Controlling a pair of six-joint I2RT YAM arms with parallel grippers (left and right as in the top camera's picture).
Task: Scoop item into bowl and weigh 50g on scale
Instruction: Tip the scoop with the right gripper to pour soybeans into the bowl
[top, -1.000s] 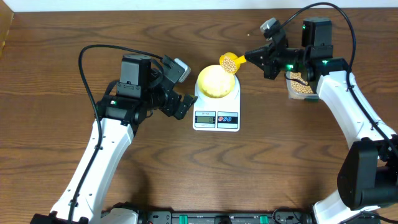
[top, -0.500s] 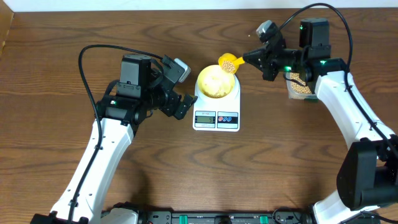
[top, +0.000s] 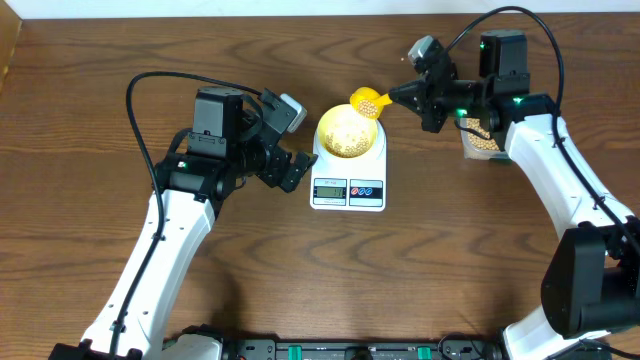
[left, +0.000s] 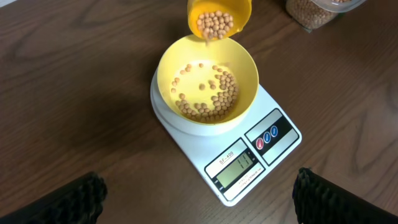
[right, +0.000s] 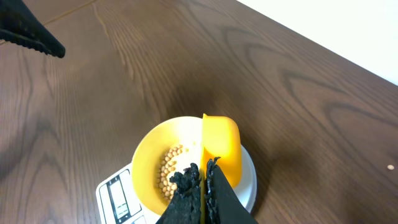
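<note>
The yellow bowl (top: 348, 132) stands on the white scale (top: 348, 190) at mid-table. Tan beans (left: 214, 102) lie in the bowl (left: 246, 71), mostly on one side. My right gripper (top: 397, 96) is shut on the handle of a yellow scoop (top: 367, 101), which is tipped over the bowl's far rim. Beans (left: 214, 23) fill the scoop's mouth (left: 221, 7) and some are dropping out. In the right wrist view the shut gripper (right: 203, 175) pinches the scoop (right: 222, 143) above the bowl (right: 148, 155). My left gripper (top: 290, 165) hangs open and empty just left of the scale (left: 249, 155).
A clear tub of beans (top: 482, 135) sits right of the scale, under my right arm; its corner shows in the left wrist view as the tub (left: 314, 9). The rest is bare brown wooden tabletop (top: 120, 60).
The right gripper has tipped the scoop further and otherwise hardly moved. Beans have fallen into the bowl. The left arm has not moved.
</note>
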